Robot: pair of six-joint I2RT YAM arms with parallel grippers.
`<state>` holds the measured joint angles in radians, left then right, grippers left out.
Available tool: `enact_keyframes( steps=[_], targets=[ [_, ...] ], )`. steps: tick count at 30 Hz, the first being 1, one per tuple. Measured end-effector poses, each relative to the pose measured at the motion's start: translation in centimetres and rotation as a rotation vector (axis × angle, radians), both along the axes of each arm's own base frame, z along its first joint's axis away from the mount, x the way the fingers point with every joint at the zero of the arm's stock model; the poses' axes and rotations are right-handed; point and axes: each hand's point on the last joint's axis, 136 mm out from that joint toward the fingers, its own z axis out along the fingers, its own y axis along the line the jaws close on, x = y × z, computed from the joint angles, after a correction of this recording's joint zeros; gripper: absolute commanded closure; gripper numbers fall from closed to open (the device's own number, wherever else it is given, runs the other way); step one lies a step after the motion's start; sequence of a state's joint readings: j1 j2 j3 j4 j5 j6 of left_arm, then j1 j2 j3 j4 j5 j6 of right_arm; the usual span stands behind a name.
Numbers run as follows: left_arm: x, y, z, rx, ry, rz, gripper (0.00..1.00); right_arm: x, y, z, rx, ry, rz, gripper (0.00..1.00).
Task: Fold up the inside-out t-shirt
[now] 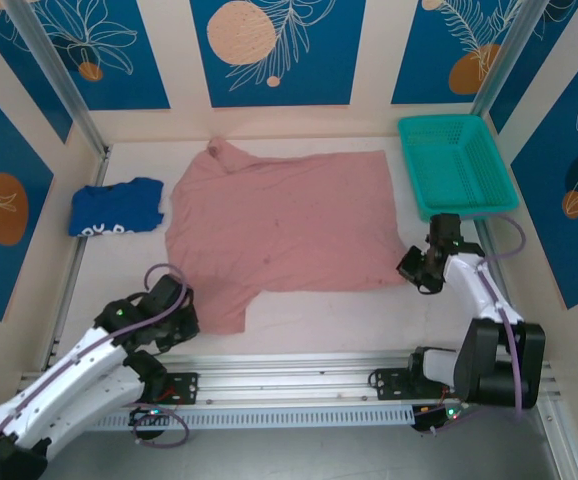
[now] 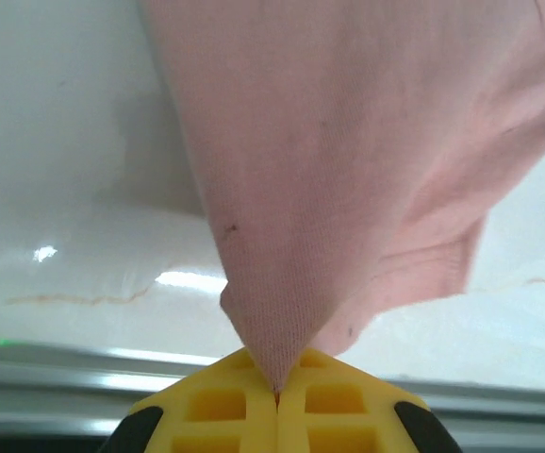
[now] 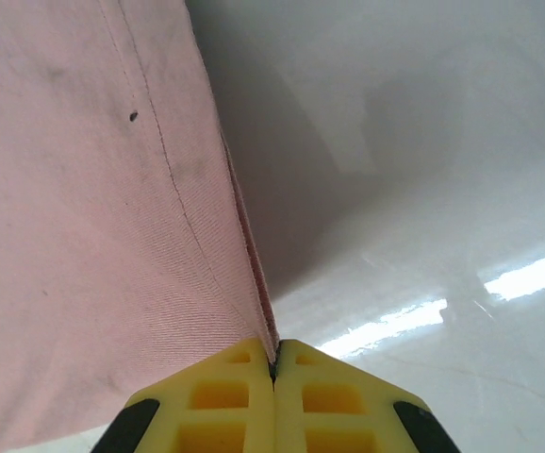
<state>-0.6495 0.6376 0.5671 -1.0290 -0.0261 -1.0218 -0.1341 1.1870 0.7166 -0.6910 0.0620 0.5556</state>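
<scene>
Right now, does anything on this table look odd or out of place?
Nothing spilled or broken. The pink t-shirt lies askew, its far-left corner bunched, with small dark specks on the fabric. The left gripper and right gripper each pinch its edge.

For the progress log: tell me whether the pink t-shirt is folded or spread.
Spread. The t-shirt lies flat on the table, no fold made; left claw and right claw each pinch an edge.

Overhead camera looks down; wrist cameras sit close on the t-shirt (image 1: 289, 225).
</scene>
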Motion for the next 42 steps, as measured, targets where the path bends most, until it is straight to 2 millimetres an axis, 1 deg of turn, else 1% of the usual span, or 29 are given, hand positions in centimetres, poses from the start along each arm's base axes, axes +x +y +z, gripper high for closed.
enact_keyframes(
  steps=[2, 4, 6, 8, 10, 13, 17, 21, 25, 29, 32, 38, 42],
  targets=[
    [-0.5, 0.4, 1.4, -0.022, -0.020, 0.016, 1.00, -0.5, -0.2, 0.5, 0.005, -0.025, -0.021, 1.00],
    [-0.9, 0.7, 2.8, -0.038, -0.036, 0.023, 1.00, -0.6, -0.4, 1.0, 0.006, -0.044, -0.034, 1.00],
    [-0.9, 0.8, 4.2, -0.046, -0.052, 0.023, 1.00, -0.5, -0.5, 1.1, 0.006, -0.047, -0.037, 1.00],
    [-0.7, 0.7, 5.2, -0.047, -0.063, 0.020, 1.00, -0.5, -0.5, 0.9, 0.007, -0.037, -0.036, 1.00],
    [-0.2, 0.4, 5.6, -0.033, -0.064, 0.006, 1.00, -0.2, -0.6, 0.8, 0.007, -0.026, -0.032, 1.00],
    [1.2, 0.0, 5.4, 0.001, -0.051, -0.010, 1.00, 0.7, -0.7, 1.0, 0.002, -0.024, -0.017, 0.99],
    [4.5, 0.0, 5.6, 0.011, -0.054, 0.011, 1.00, 2.5, -0.7, 1.7, -0.011, -0.043, 0.014, 0.98],
    [8.1, 0.1, 6.7, 0.004, -0.092, 0.010, 1.00, 4.4, -0.6, 2.0, -0.019, -0.054, 0.048, 0.97],
    [11.3, -0.4, 8.1, -0.002, -0.139, -0.032, 1.00, 6.4, -0.3, 1.9, -0.036, -0.047, 0.085, 0.96],
    [14.6, -0.9, 8.9, 0.007, -0.169, -0.075, 1.00, 8.0, -0.3, 1.5, -0.065, -0.036, 0.115, 0.96],
    [16.5, -0.8, 9.5, 0.011, -0.192, -0.091, 1.00, 8.7, -0.3, 1.4, -0.080, -0.034, 0.129, 0.94],
    [20.0, 0.0, 10.9, 0.021, -0.239, -0.087, 1.00, 10.0, -0.5, 1.3, -0.101, -0.033, 0.142, 0.94],
    [22.1, 0.3, 11.0, 0.022, -0.248, -0.078, 1.00, 10.7, -0.6, 0.7, -0.107, -0.015, 0.149, 0.94]
  ],
)
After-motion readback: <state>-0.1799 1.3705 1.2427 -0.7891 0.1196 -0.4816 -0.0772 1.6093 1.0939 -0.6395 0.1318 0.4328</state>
